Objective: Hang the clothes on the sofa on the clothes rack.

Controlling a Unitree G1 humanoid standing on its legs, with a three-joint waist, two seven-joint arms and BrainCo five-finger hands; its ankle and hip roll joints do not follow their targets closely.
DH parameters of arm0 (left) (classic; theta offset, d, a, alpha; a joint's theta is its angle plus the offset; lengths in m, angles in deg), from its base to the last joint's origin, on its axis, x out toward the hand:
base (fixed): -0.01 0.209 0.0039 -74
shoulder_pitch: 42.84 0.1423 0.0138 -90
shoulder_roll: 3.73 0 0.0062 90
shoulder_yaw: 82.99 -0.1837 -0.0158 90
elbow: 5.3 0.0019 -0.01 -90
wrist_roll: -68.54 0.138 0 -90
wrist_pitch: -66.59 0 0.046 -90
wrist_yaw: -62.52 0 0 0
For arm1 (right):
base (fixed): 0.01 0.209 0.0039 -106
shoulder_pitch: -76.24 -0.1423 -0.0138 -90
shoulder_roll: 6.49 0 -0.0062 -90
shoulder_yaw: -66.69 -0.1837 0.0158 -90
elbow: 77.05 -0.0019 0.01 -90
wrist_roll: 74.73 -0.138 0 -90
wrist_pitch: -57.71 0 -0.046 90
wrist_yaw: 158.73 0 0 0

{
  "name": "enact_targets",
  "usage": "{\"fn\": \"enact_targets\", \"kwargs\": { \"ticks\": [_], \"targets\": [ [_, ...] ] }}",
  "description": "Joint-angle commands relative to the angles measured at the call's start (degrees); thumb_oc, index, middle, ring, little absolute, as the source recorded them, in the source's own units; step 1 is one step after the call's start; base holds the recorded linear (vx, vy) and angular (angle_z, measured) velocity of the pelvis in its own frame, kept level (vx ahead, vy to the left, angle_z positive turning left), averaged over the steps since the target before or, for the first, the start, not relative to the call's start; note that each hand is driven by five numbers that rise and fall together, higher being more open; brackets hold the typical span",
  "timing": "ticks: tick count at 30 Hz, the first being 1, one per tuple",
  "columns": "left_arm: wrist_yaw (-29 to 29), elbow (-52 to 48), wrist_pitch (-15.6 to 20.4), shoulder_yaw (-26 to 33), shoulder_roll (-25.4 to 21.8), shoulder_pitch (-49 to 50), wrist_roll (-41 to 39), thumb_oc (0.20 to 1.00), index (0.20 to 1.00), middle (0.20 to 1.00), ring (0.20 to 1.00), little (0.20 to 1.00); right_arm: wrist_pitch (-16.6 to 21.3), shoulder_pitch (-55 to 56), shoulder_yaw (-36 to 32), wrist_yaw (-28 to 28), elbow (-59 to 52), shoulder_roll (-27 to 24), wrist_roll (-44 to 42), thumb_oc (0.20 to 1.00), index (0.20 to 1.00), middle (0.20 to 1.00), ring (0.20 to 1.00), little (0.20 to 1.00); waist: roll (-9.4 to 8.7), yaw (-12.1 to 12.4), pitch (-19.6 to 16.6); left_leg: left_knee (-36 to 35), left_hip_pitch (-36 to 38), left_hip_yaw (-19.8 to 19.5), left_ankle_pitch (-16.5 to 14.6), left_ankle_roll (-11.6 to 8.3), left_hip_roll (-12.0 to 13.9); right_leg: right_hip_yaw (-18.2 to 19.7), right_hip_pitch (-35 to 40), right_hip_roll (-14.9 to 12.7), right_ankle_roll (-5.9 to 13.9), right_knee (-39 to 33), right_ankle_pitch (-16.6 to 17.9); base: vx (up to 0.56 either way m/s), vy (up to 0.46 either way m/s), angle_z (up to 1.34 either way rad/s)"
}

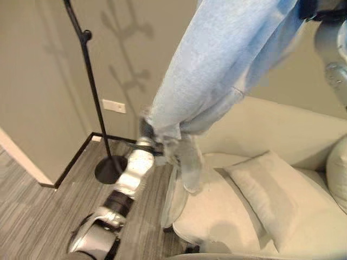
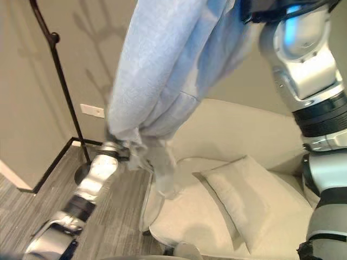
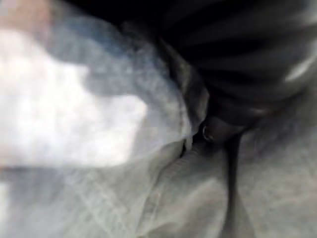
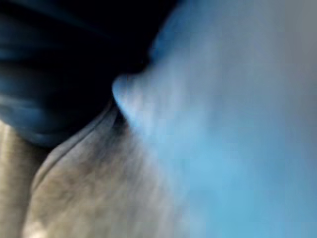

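No legible text, label, number or sign is present in any view. The white wall plate (image 1: 114,106), left of centre in the left eye view, carries no readable marking. The light blue garment (image 1: 217,70), running from the upper right toward the centre, shows no readable tag or print. The sofa (image 1: 282,135) at right and its cushion (image 1: 271,195) at lower right are unmarked. The black clothes rack (image 1: 89,81) at upper left bears no marking

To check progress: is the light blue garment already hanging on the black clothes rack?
No, the light blue garment is held up between both arms above the sofa, apart from the black clothes rack.
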Motion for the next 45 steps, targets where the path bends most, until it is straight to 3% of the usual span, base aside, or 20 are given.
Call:
{"fn": "enact_targets", "kwargs": {
  "ticks": [1,5,6,13,15,18,20,22,25,27,30,31,32,34,37,38,39,42,44,45],
  "targets": [
    [4.0,-7.4,4.4,3.2,-2.7,2.3,9.7,0.200,0.200,0.200,0.200,0.200,1.9,0.8,-5.4,0.9,0.0,2.1,2.9,0.200,0.200,0.200,0.200,0.200,-2.55,3.4,-3.0,-2.5,-5.3,0.0,1.2,0.23,-3.4,5.2,9.3,-0.2,2.75,-3.8,9.6,-0.25,-0.078,-0.84],
    [4.6,-13.9,4.0,9.8,-5.5,8.7,15.5,0.200,0.200,0.200,0.200,0.200,2.0,9.0,-11.2,2.3,-6.2,0.9,5.7,0.200,0.200,0.200,0.200,0.200,-3.38,7.2,-3.1,-2.2,-8.7,1.0,5.3,-1.93,-1.4,8.2,14.4,4.8,-0.43,-15.2,2.6,-0.25,-0.169,-0.66],
    [5.0,-16.4,4.1,13.4,-6.2,12.1,18.2,0.200,0.200,0.200,0.200,0.200,2.7,14.5,-14.3,3.6,-10.4,1.6,7.2,0.200,0.200,0.200,0.200,0.200,-2.75,9.3,-2.0,-2.1,-10.4,1.9,7.7,-3.45,1.3,7.7,15.2,7.0,-2.14,-20.1,-1.2,-0.30,-0.208,-0.55],
    [-1.7,-21.6,4.5,17.2,-5.6,23.9,18.7,0.200,0.200,0.200,0.200,0.200,1.8,39.7,-27.7,6.7,-25.7,8.8,14.3,0.200,0.200,0.200,0.200,0.200,-0.17,12.6,-0.3,-1.7,-14.9,-0.7,15.9,-8.19,6.4,7.0,17.0,9.9,-3.94,-29.5,0.2,-0.21,-0.101,-0.19],
    [-2.2,-21.7,4.5,16.1,-4.8,23.4,18.1,0.200,0.200,0.200,0.200,0.200,0.7,42.2,-28.0,6.4,-26.1,9.4,14.8,0.200,0.200,0.200,0.200,0.200,0.20,12.7,0.3,-0.4,-15.5,-1.0,16.9,-9.37,7.9,5.9,16.8,9.0,-4.21,-30.9,1.7,-0.24,0.029,0.10],
    [-3.2,-23.2,5.0,14.4,-4.2,22.5,16.9,0.200,0.200,0.200,0.200,0.200,-0.1,42.7,-27.4,6.9,-26.7,7.7,14.6,0.200,0.200,0.200,0.200,0.200,0.19,11.8,0.7,2.2,-14.4,0.4,12.9,-8.15,8.9,4.2,15.9,6.9,-3.47,-31.3,3.5,-0.16,0.098,0.28],
    [-4.4,-23.6,5.3,10.3,-2.1,20.9,14.5,0.200,0.200,0.200,0.200,0.200,-0.8,44.2,-27.0,7.2,-26.8,6.1,14.4,0.200,0.200,0.200,0.200,0.200,0.60,9.0,-0.3,5.0,-10.5,-1.2,7.5,-7.93,10.2,2.2,14.5,2.9,-2.54,-31.1,5.6,-0.06,0.285,0.49],
    [-4.9,-22.9,5.4,8.2,-0.9,20.0,13.6,0.200,0.200,0.200,0.200,0.200,-1.2,44.7,-26.7,7.5,-26.8,5.7,14.4,0.200,0.200,0.200,0.200,0.200,1.31,7.6,-1.1,5.5,-9.0,-2.6,6.6,-8.53,11.0,1.4,14.2,1.8,-2.04,-30.9,5.8,0.02,0.288,0.74],
    [-7.7,-21.9,5.8,0.6,3.0,14.7,8.5,0.200,0.200,0.200,0.200,0.200,-1.9,48.4,-29.2,6.7,-26.9,3.4,16.8,0.200,0.200,0.200,0.200,0.200,2.92,2.7,-0.9,5.6,-6.1,-6.9,13.8,-11.11,21.3,-0.8,13.4,-3.2,-0.45,-28.4,4.6,0.10,0.412,0.58],
    [-8.2,-20.9,5.6,-2.1,3.8,12.6,6.8,0.200,0.200,0.200,0.200,0.200,-2.0,50.6,-31.6,5.3,-27.7,2.8,18.7,0.200,0.200,0.200,0.200,0.200,3.28,1.3,-0.1,4.5,-7.1,-7.2,16.7,-12.37,24.8,-1.1,13.8,-4.8,-0.01,-27.3,3.3,0.15,0.322,0.66],
    [-8.1,-20.1,5.5,-4.1,4.1,10.4,6.0,0.200,0.200,0.200,0.200,0.200,-2.2,52.6,-33.6,4.3,-29.2,3.1,20.6,0.200,0.200,0.200,0.200,0.200,3.85,1.3,0.7,6.4,-9.9,-9.5,16.1,-13.37,26.6,-0.2,14.7,-6.5,0.25,-26.0,2.0,0.26,0.272,0.32],
    [-8.5,-20.5,5.4,-4.8,4.2,9.8,5.8,0.200,0.200,0.200,0.200,0.200,-2.2,53.3,-34.3,4.3,-30.0,3.4,21.1,0.200,0.200,0.200,0.200,0.200,4.55,1.1,0.7,7.1,-10.8,-10.7,13.6,-13.14,25.8,0.4,15.8,-7.1,0.58,-25.9,1.5,0.58,0.522,0.30],
    [-8.0,-20.6,5.7,-6.3,3.2,7.3,6.5,0.200,0.200,0.200,0.200,0.200,-2.0,55.3,-36.6,3.1,-31.1,4.4,23.9,0.200,0.200,0.200,0.200,0.200,5.40,0.7,1.1,11.3,-16.0,-12.5,6.3,-12.58,23.5,1.1,18.6,-9.6,1.16,-25.6,3.1,0.58,0.537,0.30],
    [-7.2,-20.5,6.2,-6.8,2.2,6.1,7.4,0.200,0.200,0.200,0.200,0.200,-2.6,56.3,-38.0,2.3,-31.7,5.3,26.1,0.200,0.200,0.200,0.200,0.200,4.82,0.5,1.2,15.3,-19.8,-13.3,3.7,-11.74,22.4,1.2,18.7,-11.3,1.57,-24.9,4.9,0.32,0.370,0.29],
    [-3.8,-22.2,6.9,-5.0,-2.4,3.2,13.4,0.200,0.200,0.200,0.200,0.200,-3.9,58.6,-40.7,0.4,-31.8,9.6,32.7,0.200,0.200,0.200,0.200,0.200,3.95,-0.5,0.7,15.1,-20.6,-10.8,-0.2,-8.27,16.1,4.3,14.3,-16.3,3.10,-18.0,15.9,0.27,0.479,0.37],
    [0.8,-23.2,6.7,-2.3,-6.7,1.7,18.7,0.200,0.200,0.200,0.200,0.200,-4.5,57.2,-39.8,-1.0,-31.0,11.8,34.8,0.200,0.200,0.200,0.200,0.200,4.22,-0.6,0.3,11.6,-18.1,-7.5,-1.2,-5.62,12.3,3.6,10.5,-19.3,4.53,-12.8,23.1,0.24,0.637,0.52],
    [3.2,-23.0,6.2,-0.8,-8.8,0.7,21.0,0.200,0.200,0.200,0.200,0.200,-4.7,55.2,-38.2,-1.8,-30.1,12.5,35.8,0.200,0.200,0.200,0.200,0.200,4.39,-0.4,0.1,9.7,-17.2,-5.8,-1.4,-4.45,10.4,2.7,9.2,-20.3,4.85,-10.8,25.0,0.16,0.498,0.16],
    [6.6,-22.4,5.6,2.5,-11.6,-1.2,26.1,0.200,0.200,0.200,0.200,0.200,-4.9,53.0,-36.1,-1.9,-28.7,13.4,36.4,0.200,0.200,0.200,0.200,0.200,4.36,-1.9,0.6,5.0,-14.1,-4.3,-1.9,-2.28,5.5,5.5,4.7,-19.2,4.91,-6.1,25.7,0.15,0.481,-0.20],
    [8.3,-20.7,4.7,3.8,-13.7,-4.0,32.3,0.200,0.200,0.200,0.200,0.200,-5.1,52.5,-36.1,-1.7,-27.6,12.1,38.1,0.200,0.200,0.200,0.200,0.200,5.63,-3.1,1.4,1.3,-9.6,-2.4,-3.2,-0.15,-0.1,5.9,-0.6,-13.5,4.20,-2.5,20.2,0.25,0.739,-0.26],
    [9.8,-18.6,4.0,3.0,-15.3,-7.5,36.3,0.200,0.200,0.200,0.200,0.200,-5.6,50.1,-35.6,-3.3,-25.3,10.9,39.6,0.200,0.200,0.200,0.200,0.200,7.07,-3.4,1.9,-1.3,-7.0,-2.3,-3.7,0.60,-3.1,4.4,-3.4,-9.4,2.97,-1.9,14.6,0.14,0.417,-0.37]
  ]
}}
